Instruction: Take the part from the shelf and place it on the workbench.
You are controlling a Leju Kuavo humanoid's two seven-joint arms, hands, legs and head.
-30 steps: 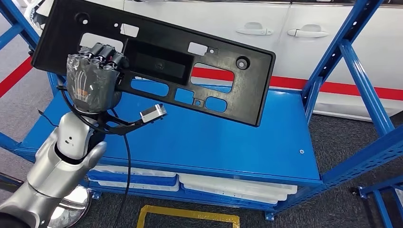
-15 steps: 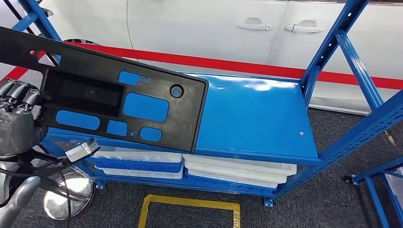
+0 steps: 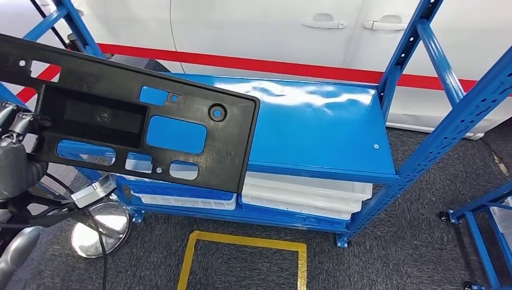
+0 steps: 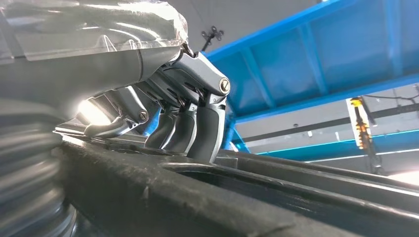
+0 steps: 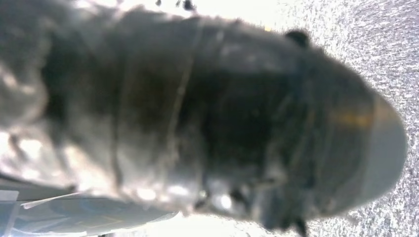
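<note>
Now my left hand (image 3: 15,160) grips the part (image 3: 130,130) by its near-left end, fingers (image 4: 207,131) hooked into an opening. It is still out over the shelf's near left corner; workbench placement remains. Right hand: cannot tell.

My left hand (image 3: 17,160) holds the part (image 3: 133,127) at its left end, out over the shelf's (image 3: 314,130) near left corner. Trays (image 3: 302,199) lie under the shelf top. A car (image 3: 272,30) stands behind the shelf.
</note>
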